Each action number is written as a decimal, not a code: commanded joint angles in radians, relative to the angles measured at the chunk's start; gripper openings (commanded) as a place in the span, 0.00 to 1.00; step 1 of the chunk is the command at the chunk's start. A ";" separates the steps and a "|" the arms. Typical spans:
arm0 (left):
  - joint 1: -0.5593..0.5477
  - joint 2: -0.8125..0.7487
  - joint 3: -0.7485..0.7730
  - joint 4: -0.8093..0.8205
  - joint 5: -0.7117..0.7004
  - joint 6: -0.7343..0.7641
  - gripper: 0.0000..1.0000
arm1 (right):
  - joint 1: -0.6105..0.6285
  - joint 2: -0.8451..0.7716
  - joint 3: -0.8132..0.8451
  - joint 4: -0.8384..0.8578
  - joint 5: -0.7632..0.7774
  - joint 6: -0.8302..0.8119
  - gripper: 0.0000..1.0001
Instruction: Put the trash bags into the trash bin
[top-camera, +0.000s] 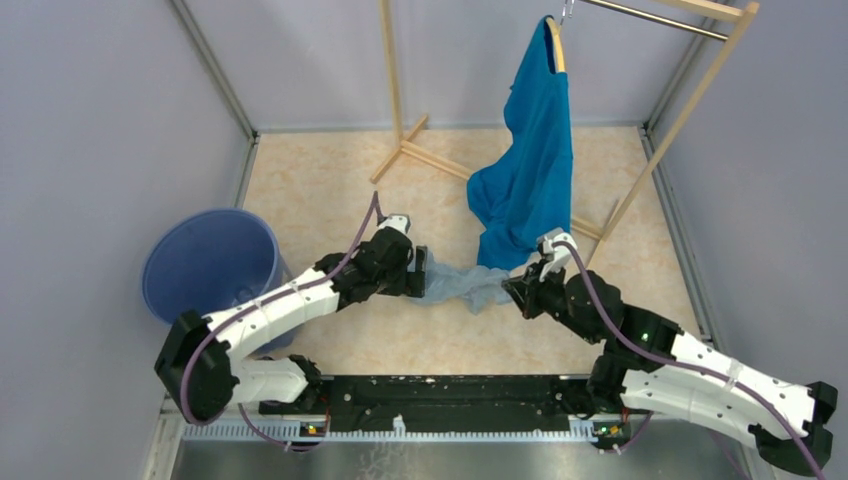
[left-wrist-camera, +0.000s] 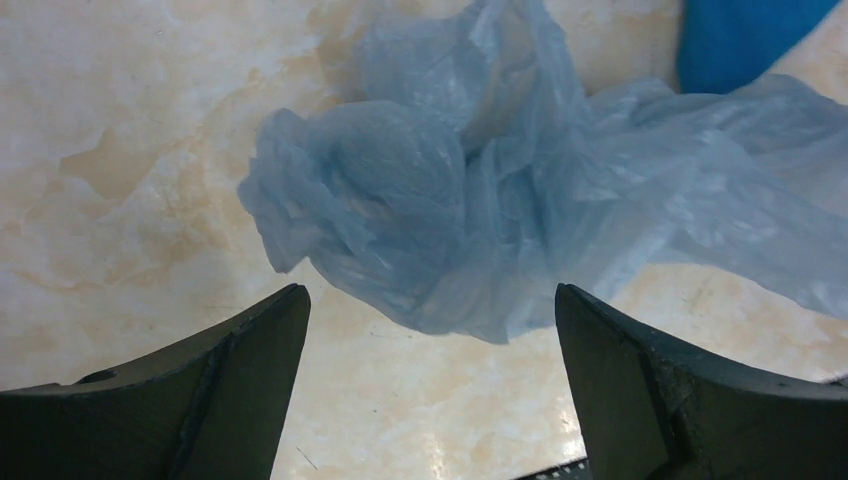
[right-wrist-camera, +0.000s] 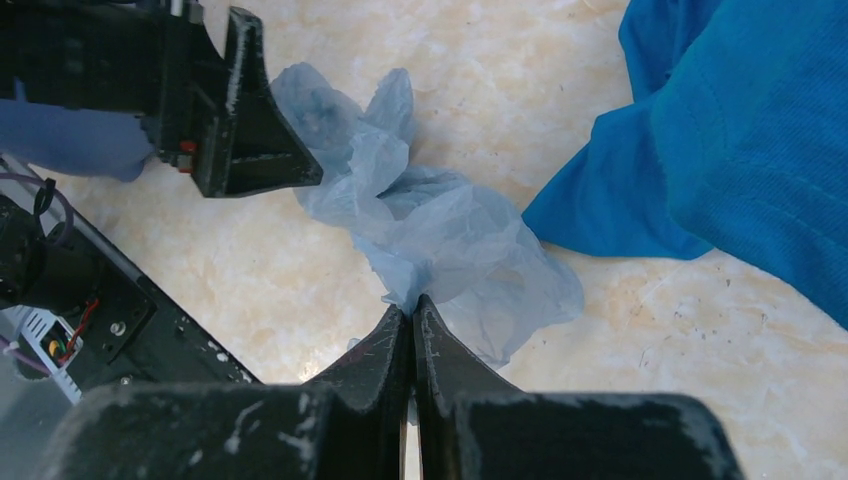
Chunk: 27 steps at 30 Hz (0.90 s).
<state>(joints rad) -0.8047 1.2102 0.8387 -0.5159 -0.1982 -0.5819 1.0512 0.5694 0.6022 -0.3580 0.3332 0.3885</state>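
The trash bag (top-camera: 467, 285) is a thin, crumpled pale blue-grey film stretched over the table between my two arms. My right gripper (right-wrist-camera: 411, 305) is shut on the trash bag (right-wrist-camera: 440, 240), pinching a fold at its fingertips. My left gripper (left-wrist-camera: 430, 300) is open, its two dark fingers (left-wrist-camera: 250, 360) standing wide just short of the trash bag (left-wrist-camera: 450, 220), with nothing between them. In the top view the left gripper (top-camera: 422, 272) sits at the bag's left end and the right gripper (top-camera: 516, 285) at its right end. The round blue trash bin (top-camera: 210, 265) stands at the far left, mouth up.
A bright blue T-shirt (top-camera: 530, 160) hangs from a wooden rack (top-camera: 400, 90) at the back, its hem lying on the table just behind the bag. Grey walls close in the left, right and back. The black base rail (top-camera: 440, 400) runs along the near edge.
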 joint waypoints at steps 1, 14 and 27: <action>0.007 0.067 -0.017 0.057 -0.132 -0.025 0.98 | 0.009 -0.012 -0.005 0.003 -0.030 0.008 0.03; 0.017 -0.175 -0.097 0.239 -0.111 0.054 0.12 | 0.009 0.029 0.000 -0.009 -0.192 0.024 0.46; 0.018 -0.517 -0.002 0.148 0.090 0.304 0.00 | 0.009 0.180 0.321 -0.092 -0.069 -0.190 0.93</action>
<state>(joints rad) -0.7895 0.6968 0.7429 -0.3256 -0.2134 -0.4271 1.0512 0.6983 0.8001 -0.4725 0.2264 0.2951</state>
